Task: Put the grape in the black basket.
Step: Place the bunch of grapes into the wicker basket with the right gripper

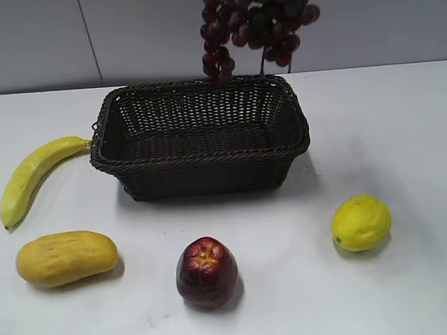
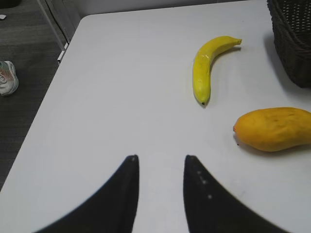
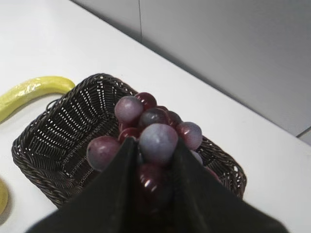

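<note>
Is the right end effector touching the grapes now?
Touching. In the right wrist view the right end effector has its two black fingers closed around the grapes, pressed against the bunch, which hangs above the basket.

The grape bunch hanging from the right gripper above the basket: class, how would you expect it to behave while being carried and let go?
The grape dangles loosely below the right gripper, so it probably sways and sags rather than staying stiff. Its round, smooth berries might slip or detach under a tight squeeze. Released over the black basket, it would likely slump and settle.
</note>
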Controlling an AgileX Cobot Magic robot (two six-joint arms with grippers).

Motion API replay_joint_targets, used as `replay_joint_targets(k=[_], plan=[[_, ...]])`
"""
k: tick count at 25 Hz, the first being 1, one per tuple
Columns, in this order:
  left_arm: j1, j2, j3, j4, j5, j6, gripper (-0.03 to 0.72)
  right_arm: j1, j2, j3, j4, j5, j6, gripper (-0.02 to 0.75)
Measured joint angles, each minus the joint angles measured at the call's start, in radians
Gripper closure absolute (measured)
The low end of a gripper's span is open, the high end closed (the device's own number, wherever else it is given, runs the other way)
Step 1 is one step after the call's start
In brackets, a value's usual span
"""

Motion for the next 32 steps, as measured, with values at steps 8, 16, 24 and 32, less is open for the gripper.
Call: replay_joint_targets(k=[8, 16, 24, 32], plan=[[0.000, 0.000, 0.000, 0.000, 0.000, 0.000, 0.453, 0.001, 0.209, 0.000, 0.026, -0.003, 0.000, 0.597], [0.000, 0.000, 0.000, 0.000, 0.000, 0.000, 0.456, 0.001, 0.321, 0.000, 0.047, 0.006, 0.000, 0.573], [0.000, 0.000, 0.000, 0.000, 0.000, 0.000, 0.458, 0.001, 0.314, -0.039, 0.051, 0.023, 0.000, 0.116], [0.000, 0.000, 0.000, 0.000, 0.000, 0.000, 0.459, -0.061, 0.202, -0.161, -0.018, 0.209, 0.104, 0.110]])
